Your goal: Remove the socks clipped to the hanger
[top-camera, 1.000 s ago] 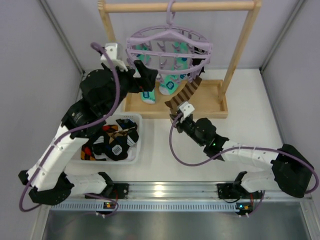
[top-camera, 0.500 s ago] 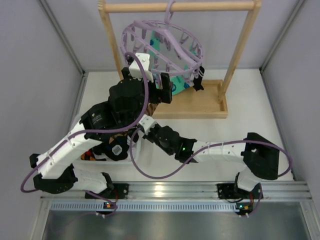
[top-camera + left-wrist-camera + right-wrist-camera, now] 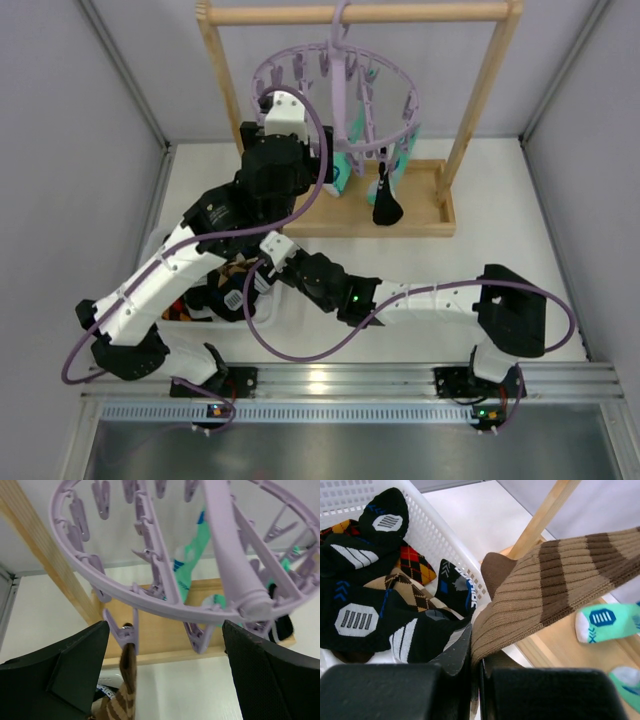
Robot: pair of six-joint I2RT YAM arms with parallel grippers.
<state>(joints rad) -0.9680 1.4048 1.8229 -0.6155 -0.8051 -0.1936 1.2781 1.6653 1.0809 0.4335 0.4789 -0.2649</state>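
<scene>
Right gripper (image 3: 475, 672), jaws closed on the brown sock (image 3: 555, 585), just beside the basket (image 3: 435, 545) of socks on the white table (image 3: 500, 250). Left gripper (image 3: 162, 635), fingers spread wide, raised beneath the hanger (image 3: 220, 545), where a peg (image 3: 120, 632) pins that sock. Teal sock (image 3: 192, 555) and black sock (image 3: 386, 208) hang clipped. Grey walls (image 3: 70, 150) flank the table; the rack (image 3: 470, 100) stands at its far edge.

Glossy plastic hanger (image 3: 225, 545), ribbed knit sock (image 3: 545, 585) (matt).

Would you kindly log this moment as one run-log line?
right gripper shut on brown sock; it clipped to hanger; left gripper open at hanger
</scene>
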